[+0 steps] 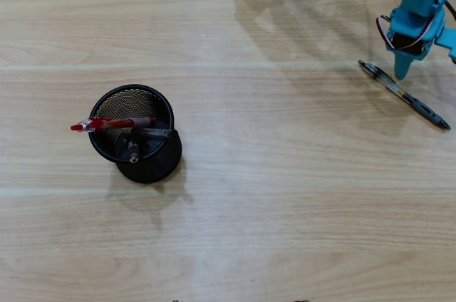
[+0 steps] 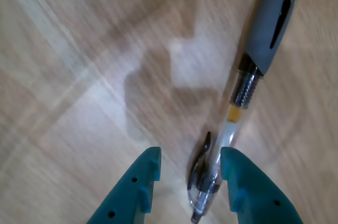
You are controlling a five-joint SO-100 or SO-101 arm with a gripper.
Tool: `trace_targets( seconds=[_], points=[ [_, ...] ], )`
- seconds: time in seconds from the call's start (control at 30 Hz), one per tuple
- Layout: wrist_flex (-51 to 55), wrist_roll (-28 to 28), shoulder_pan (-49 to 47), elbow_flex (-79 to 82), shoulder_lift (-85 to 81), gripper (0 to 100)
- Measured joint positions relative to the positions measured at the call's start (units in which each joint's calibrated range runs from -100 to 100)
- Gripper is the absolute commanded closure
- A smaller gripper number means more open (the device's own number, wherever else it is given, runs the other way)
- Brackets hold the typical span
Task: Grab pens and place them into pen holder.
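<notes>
Your teal two-finger gripper (image 2: 187, 182) stands open, holding nothing; the black-and-clear pen (image 2: 232, 118) lies lengthwise between its fingers, beside the right one.

Pincer (image 2: 187, 182) pointed down near table — jaws apart, holding nothing.

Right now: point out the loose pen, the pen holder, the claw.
loose pen (image 1: 403, 94), overhead view, middle of its barrel.
pen holder (image 1: 168, 108), overhead view, right side of its black rim.
claw (image 2: 189, 182), wrist view, midway between the teal fingertips.
</notes>
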Motion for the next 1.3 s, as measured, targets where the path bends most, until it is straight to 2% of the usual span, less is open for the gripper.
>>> trace_targets(
  seconds=[0.33,0.63,0.7,0.77,0.97,1.13,1.3],
  points=[
    [0.0,3.7,1.2,-8.0,5.8,87],
    [-0.1,3.9,4.4,-10.4,11.0,87],
    [-0.4,3.8,4.6,-11.4,12.4,92],
    [-0.8,3.1,4.6,-12.4,13.3,100],
    [-0.6,-2.9,4.6,-12.7,13.5,98],
    [0.3,-3.5,5.3,-13.0,9.9,98],
    [-2.1,-3.7,10.6,-13.0,-4.7,98]
  ],
)
